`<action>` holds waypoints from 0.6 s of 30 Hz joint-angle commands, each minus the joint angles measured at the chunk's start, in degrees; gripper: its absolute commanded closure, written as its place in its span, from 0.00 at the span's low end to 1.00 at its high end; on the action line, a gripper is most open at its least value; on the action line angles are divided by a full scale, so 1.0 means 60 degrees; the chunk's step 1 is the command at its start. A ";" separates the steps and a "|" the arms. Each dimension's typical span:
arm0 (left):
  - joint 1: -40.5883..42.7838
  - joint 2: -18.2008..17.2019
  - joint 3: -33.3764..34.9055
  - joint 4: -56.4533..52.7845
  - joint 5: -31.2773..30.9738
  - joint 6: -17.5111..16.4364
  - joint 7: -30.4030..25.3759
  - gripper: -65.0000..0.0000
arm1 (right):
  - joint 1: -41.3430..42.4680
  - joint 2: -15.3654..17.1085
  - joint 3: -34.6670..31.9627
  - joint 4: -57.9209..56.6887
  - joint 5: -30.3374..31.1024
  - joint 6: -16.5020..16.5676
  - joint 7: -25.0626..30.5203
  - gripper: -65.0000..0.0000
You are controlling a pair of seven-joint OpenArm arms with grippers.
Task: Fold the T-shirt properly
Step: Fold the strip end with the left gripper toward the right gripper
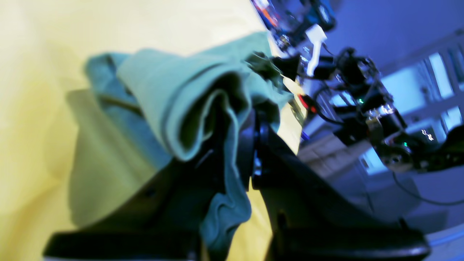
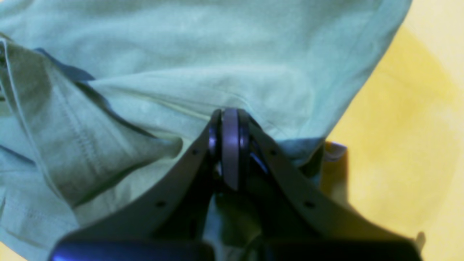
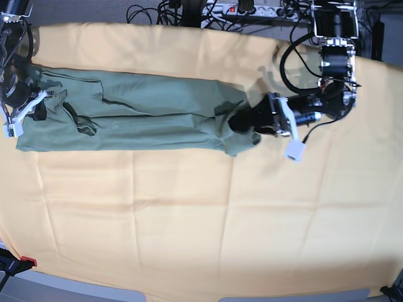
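T-shirt (image 3: 138, 113) lies as a long band running 9 to 3 o'clock on the yellow cloth (image 3: 189, 214). Each hand is closed on one end: right hand (image 3: 28, 107) at 9, left hand (image 3: 242, 121) at 3.

A: What sort of place is shown?
B: A robotics lab: a table draped in a yellow-orange cloth (image 3: 189, 220), two robot arms at its ends, tangled cables (image 3: 157, 12) and a power strip (image 3: 252, 9) behind.
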 commanded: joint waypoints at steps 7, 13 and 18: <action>-0.0142 0.0903 0.1002 0.0168 -0.0238 -0.0097 -0.0692 1.00 | 0.0029 0.0171 0.0040 0.0055 -0.0076 -0.0022 0.0033 1.00; -0.0142 0.1971 0.1086 0.0168 -0.0238 -0.0097 -0.0725 1.00 | 0.0025 0.0171 0.0040 0.0055 -0.0073 -0.0007 0.0033 1.00; -0.0138 0.2656 0.1086 0.0168 0.1002 -0.0097 -0.1410 1.00 | 0.0029 0.0171 0.0040 0.0055 -0.0073 0.0233 0.0033 1.00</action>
